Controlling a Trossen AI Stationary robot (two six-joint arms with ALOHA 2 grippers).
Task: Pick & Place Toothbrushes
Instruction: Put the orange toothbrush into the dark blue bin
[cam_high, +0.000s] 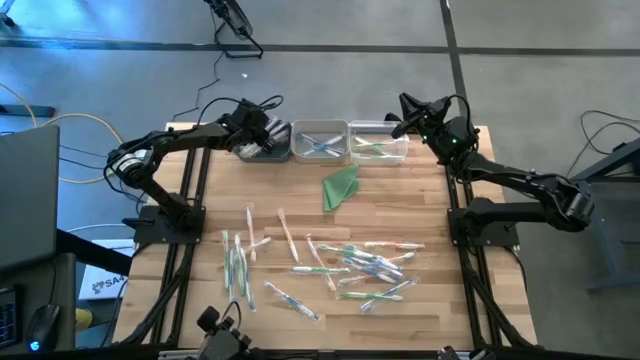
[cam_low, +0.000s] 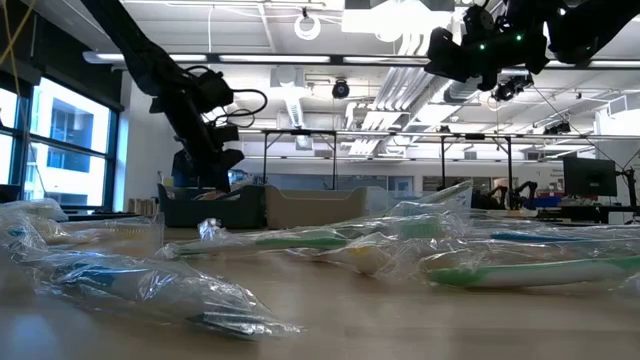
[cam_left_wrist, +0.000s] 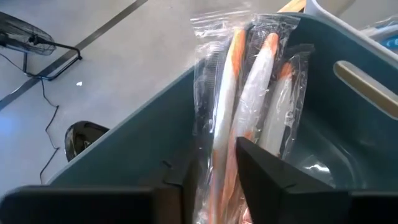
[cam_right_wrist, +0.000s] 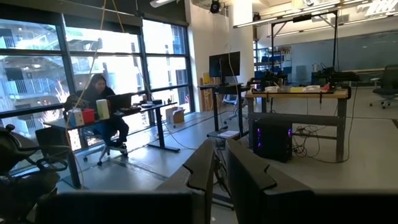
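Note:
Several wrapped toothbrushes (cam_high: 360, 265) lie loose on the near half of the wooden table, with more (cam_high: 238, 260) to their left. My left gripper (cam_high: 262, 140) reaches down into the dark bin (cam_high: 272, 152) at the far left. In the left wrist view its fingers stand open (cam_left_wrist: 211, 162) on either side of wrapped orange toothbrushes (cam_left_wrist: 249, 81), which lean upright against the bin's wall (cam_left_wrist: 143, 137). My right gripper (cam_high: 405, 108) hovers high over the far right, shut and holding nothing (cam_right_wrist: 221, 155), pointing out into the room. My left gripper has the clear wrapper of an orange toothbrush (cam_left_wrist: 217, 149) running between its parted fingers, which come slanting down from the near side into the bin. Whether the fingers still touch the wrapper, I cannot tell. The toothbrush stands tilted against the bin's far wall.
A grey bin and a clear bin stand to the right of the dark one: the middle bin (cam_high: 320, 140) with blue toothbrushes, the right bin (cam_high: 380, 142) with green ones. A folded green triangle (cam_high: 340, 187) lies just in front of them. A person sits at a desk (cam_right_wrist: 99, 106) beyond the table.

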